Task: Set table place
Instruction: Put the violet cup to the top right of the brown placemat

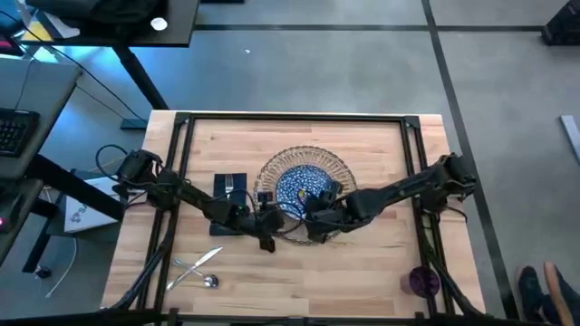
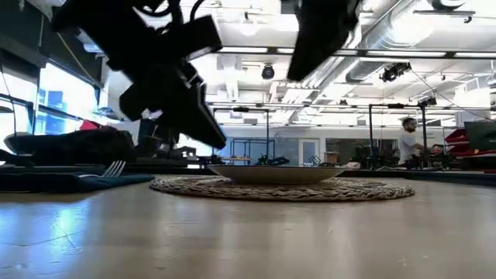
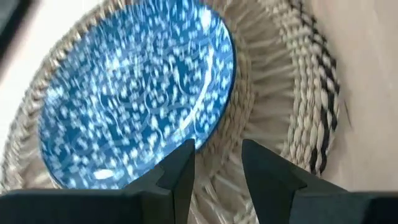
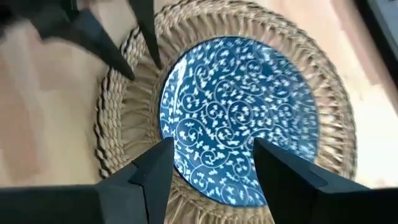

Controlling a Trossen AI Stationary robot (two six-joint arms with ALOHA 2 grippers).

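A round woven placemat (image 1: 337,167) lies in the middle of the table (image 1: 381,254), with a blue speckled plate (image 1: 294,186) resting flat on it. My left gripper (image 3: 217,152) hovers open over the placemat's weave, just beside the plate's rim (image 3: 214,118). My right gripper (image 4: 212,149) hovers open over the plate's near part (image 4: 230,112). The low view shows both grippers in the air above the plate (image 2: 279,172). A dark napkin (image 1: 230,185) with a fork on it lies left of the placemat.
A knife and a spoon (image 1: 199,268) lie crossed near the table's front left. A purple cup (image 1: 422,281) stands at the front right. Black rails (image 1: 299,118) frame the tabletop. Bare wood shows between the placemat and the front edge.
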